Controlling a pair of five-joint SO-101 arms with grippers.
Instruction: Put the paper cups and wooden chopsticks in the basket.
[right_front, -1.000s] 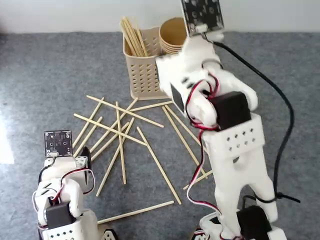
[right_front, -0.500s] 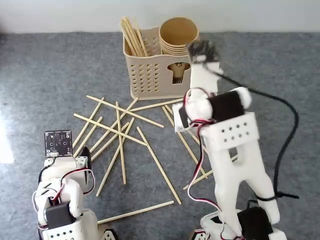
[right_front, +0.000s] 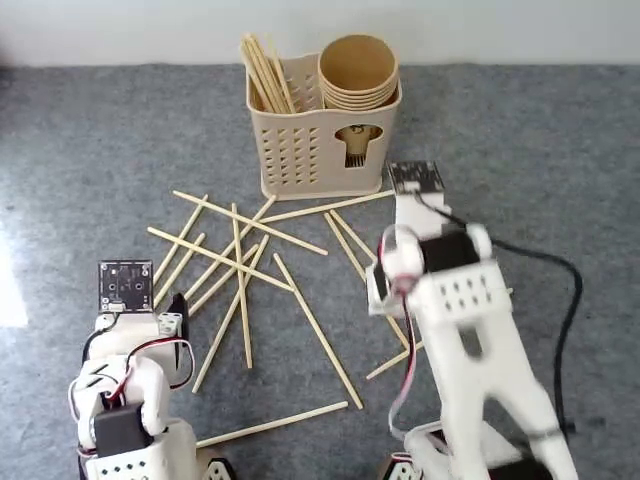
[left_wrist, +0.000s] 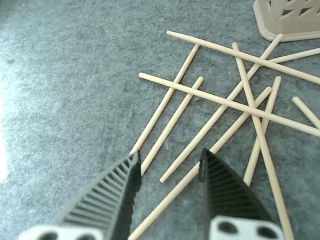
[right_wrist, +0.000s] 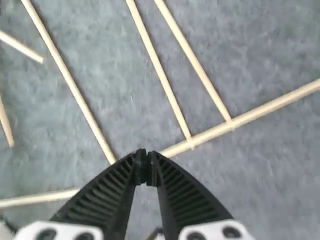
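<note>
Right pincer (right_wrist: 146, 167) is sitting clenched, tips meeting, gripping nothing. It's hanging over the grey counter (right_front: 90, 150) at the right side of the loose chopsticks (right_front: 240, 262). Two sticks are running side by side ahead of its tips and a third is crossing their ends.

Left pincer (left_wrist: 169, 162) is sitting released, jaws spread, nothing between them. One stick is lying on the counter below the gap, running diagonally. Can't tell how high either pincer is hanging off the surface.

Basket (right_front: 322, 150) is standing upright at the far middle of the counter. Paper cups (right_front: 358, 62) are sitting nested in its right compartment. Bundled chopsticks (right_front: 265, 70) are leaning in its left compartment.

The loose chopsticks are lying in a crossed pile between the basket and the arms. Several are overlapping, so most are resting on or under a neighbour. A couple are reaching the basket's foot. Single stick (right_front: 272, 425) is lying apart, near the front edge between the two arm bases.

Right arm (right_front: 445, 300) is covering the right part of the pile in the high view, hiding parts of the sticks there. Left arm (right_front: 125, 390) is sitting low at the near-left, just beside the pile's left edge.
</note>
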